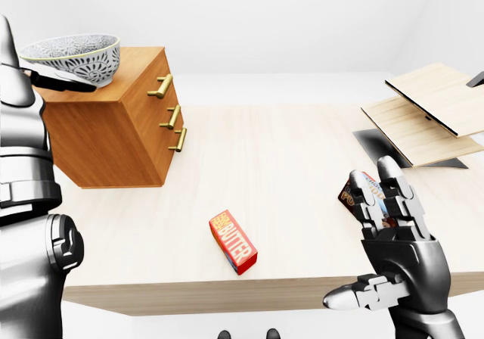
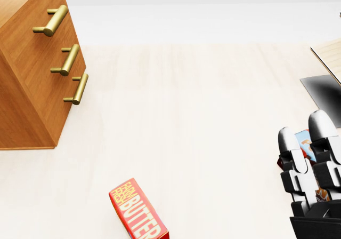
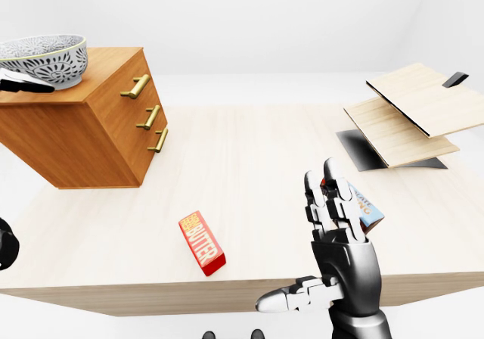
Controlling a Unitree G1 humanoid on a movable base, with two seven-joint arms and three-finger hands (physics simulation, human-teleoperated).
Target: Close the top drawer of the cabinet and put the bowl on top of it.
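Observation:
In the left-eye view the wooden cabinet point(image 1: 113, 131) stands at the left of the table, and its three brass-handled drawers sit flush, the top drawer point(image 1: 155, 78) included. The patterned grey bowl point(image 1: 72, 57) rests on the cabinet's top near its left end. My left arm rises along the left edge. Two straight fingers of my left hand point(image 1: 64, 82) show, one pointing up and one lying against the bowl's lower side. My right hand point(image 1: 378, 203) is held upright at the lower right, fingers spread and holding nothing.
A red butter box point(image 1: 233, 241) lies near the table's bottom edge. A colourful packet point(image 3: 368, 207) sits just behind my right hand. Stacked wooden boards point(image 1: 423, 112) on a black stand occupy the right side.

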